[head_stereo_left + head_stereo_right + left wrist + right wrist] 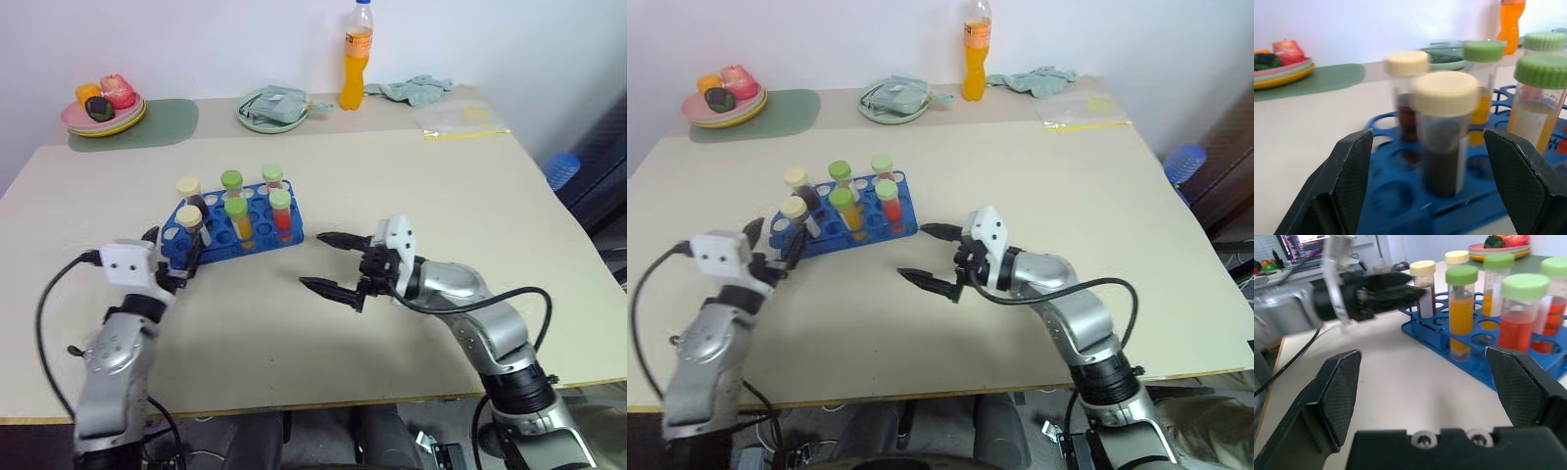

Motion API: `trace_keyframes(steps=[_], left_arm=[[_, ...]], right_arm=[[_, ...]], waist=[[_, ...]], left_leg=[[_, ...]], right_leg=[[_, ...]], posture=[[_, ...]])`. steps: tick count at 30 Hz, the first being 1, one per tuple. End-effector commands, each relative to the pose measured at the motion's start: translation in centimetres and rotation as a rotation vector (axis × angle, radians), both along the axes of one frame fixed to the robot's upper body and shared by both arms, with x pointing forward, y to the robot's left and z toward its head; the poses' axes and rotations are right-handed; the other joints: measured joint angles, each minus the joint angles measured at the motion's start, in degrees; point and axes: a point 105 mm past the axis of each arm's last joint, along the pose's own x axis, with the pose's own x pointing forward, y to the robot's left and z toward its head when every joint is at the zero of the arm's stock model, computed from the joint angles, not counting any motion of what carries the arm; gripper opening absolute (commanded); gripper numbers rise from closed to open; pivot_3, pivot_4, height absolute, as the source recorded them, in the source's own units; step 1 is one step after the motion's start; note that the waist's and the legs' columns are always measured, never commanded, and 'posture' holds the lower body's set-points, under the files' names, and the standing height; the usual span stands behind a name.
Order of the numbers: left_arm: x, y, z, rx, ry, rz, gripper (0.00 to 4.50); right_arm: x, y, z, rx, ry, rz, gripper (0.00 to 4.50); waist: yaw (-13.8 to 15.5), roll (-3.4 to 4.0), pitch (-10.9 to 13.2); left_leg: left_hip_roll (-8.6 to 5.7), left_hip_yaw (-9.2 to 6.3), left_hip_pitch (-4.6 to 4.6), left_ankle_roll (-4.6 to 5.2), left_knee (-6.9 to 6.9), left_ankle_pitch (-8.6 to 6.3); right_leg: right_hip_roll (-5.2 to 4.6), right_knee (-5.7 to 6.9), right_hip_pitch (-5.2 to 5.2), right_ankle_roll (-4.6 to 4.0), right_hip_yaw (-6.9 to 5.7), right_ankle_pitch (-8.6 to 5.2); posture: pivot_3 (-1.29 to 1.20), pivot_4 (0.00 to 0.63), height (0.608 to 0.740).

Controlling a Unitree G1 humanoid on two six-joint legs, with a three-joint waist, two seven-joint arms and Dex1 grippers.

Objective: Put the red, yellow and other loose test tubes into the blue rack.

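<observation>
Blue rack [231,227] just beyond left gripper [186,254]

My arms are silver-grey with white wrist housings; black cables loop from both, and each hand [331,262] ends in black, seemingly textured fingers [1349,171].

- Left gripper [192,242], lower left of the frame, points away from the robot, fingers spread.
- Right gripper [327,262], centre-right, points left, fingers wide apart.
</observation>
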Motion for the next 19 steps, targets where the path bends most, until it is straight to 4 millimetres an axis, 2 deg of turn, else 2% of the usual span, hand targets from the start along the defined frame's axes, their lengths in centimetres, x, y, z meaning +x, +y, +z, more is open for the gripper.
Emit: trace_keyframes(steps=[1, 6, 9, 12, 19], left_arm=[[-2.9, 1.9, 1.3, 0.086, 0.079, -0.079, 3.64], [-5.1, 4.1, 0.2, 0.153, 0.221, -0.093, 3.64], [-5.2, 4.5, 0.3, 0.154, 0.23, -0.072, 3.64], [-5.3, 4.9, 0.2, 0.164, 0.238, -0.044, 3.64], [-5.6, 4.9, -0.3, 0.147, 0.236, 0.026, 3.64]], right_arm=[[0.6, -3.8, 2.0, -0.042, -0.065, -0.081, 4.5], [2.5, -11.3, 1.8, -0.14, -0.034, -0.296, 4.5], [3.1, -14.0, 1.6, -0.181, -0.033, -0.366, 4.5], [3.4, -15.3, 1.4, -0.199, -0.039, -0.386, 4.5], [3.9, -15.4, 0.5, -0.203, -0.029, -0.38, 4.5]], waist=[[-0.01, 0.04, 0.01], [0.6, 0.04, 0.01], [0.93, 0.03, 0.02], [0.89, 0.06, 0.02], [0.92, 0.06, 0.02]], left_leg=[[0.01, 0.02, 0.0, 0.02, 0.0, -0.01], [0.08, 0.11, 0.01, 0.15, 0.0, -0.09], [0.24, 0.21, 0.01, 0.19, 0.01, -0.12], [0.34, 0.32, 0.01, 0.21, 0.02, -0.13], [0.38, 0.34, 0.02, 0.22, 0.03, -0.14]], right_leg=[[0.0, -0.01, 0.0, -0.01, 0.01, 0.0], [-0.02, -0.15, 0.12, -0.1, 0.0, -0.06], [-0.02, -0.23, 0.14, -0.19, 0.01, -0.1], [-0.01, -0.23, 0.11, -0.14, 0.04, -0.07], [0.02, -0.24, 0.11, -0.06, 0.08, -0.03]], posture=[[0.0, 0.15, 0.74], [0.0, 0.15, 0.74], [0.0, 0.15, 0.74], [0.0, 0.15, 0.74], [0.0, 0.15, 0.74]])
